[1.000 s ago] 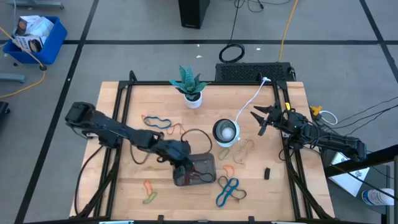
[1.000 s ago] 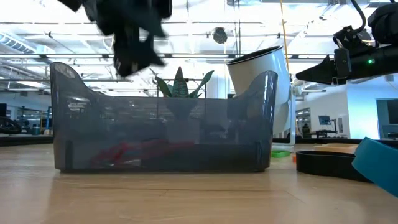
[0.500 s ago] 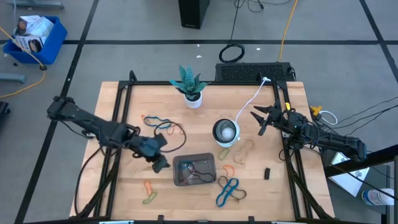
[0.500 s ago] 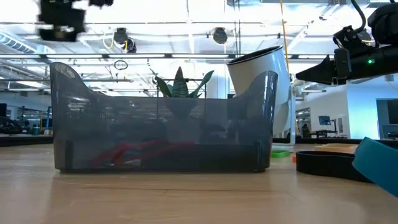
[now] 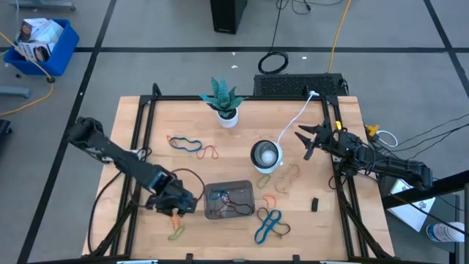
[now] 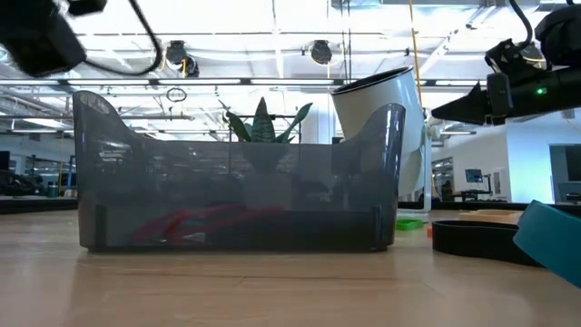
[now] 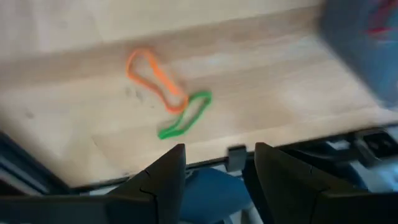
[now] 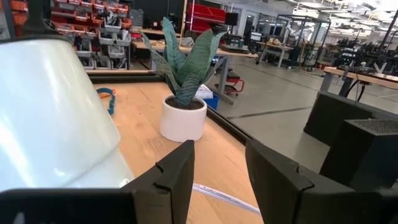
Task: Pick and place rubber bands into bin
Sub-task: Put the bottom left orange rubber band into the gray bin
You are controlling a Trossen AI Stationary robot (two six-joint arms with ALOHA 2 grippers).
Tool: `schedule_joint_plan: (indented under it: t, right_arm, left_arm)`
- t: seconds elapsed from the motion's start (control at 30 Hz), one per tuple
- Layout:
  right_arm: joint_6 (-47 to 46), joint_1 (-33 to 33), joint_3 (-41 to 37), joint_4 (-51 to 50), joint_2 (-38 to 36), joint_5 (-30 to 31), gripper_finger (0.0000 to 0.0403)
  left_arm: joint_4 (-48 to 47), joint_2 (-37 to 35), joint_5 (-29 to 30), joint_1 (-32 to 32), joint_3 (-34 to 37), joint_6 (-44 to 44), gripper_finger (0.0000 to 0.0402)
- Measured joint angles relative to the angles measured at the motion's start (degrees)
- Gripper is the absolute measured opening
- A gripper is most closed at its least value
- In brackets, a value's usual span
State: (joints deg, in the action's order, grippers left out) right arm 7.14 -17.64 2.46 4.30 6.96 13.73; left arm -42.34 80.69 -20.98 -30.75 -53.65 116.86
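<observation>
The dark grey bin (image 5: 229, 200) stands near the table's front middle with red and dark rubber bands (image 6: 200, 220) lying in it. My left gripper (image 5: 179, 205) hovers open just left of the bin, tipped downward. Beyond its fingers an orange band (image 7: 155, 74) and a green band (image 7: 185, 115) lie flat on the wood, overlapping at one end. More bands lie loose on the table: blue and orange ones (image 5: 187, 144) at the far left, tan ones (image 5: 289, 176) and blue-green ones (image 5: 270, 224) right of the bin. My right gripper (image 5: 304, 141) waits open and level at the table's right edge.
A white-silver bowl (image 5: 265, 155) stands right of centre and shows tall behind the bin (image 6: 236, 200) in the low view. A potted plant (image 5: 226, 110) is at the far middle, with a white cable (image 5: 293, 123) running to the bowl. A small black piece (image 5: 314, 204) lies near right.
My left gripper has come away from the bin, swinging first left and then toward the table's near edge, and has rolled about its own axis. It now hangs over the orange and green bands. The bands in the bin stay where they were.
</observation>
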Motion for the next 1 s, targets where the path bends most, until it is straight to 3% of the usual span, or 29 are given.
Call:
schedule_joint_plan:
  t: [0.5, 1.0]
  right_arm:
    - [-0.3, 0.0, 0.0, 0.0, 4.5, 0.0, 0.0141]
    - [-3.4, 0.0, 0.0, 1.3, 5.4, -0.1, 0.0141]
  left_arm:
    - [2.9, 8.7, 0.0, -1.5, 0.9, 3.3, 0.0198]
    - [18.3, 9.1, -0.8, -2.5, 12.0, 8.2, 0.0198]
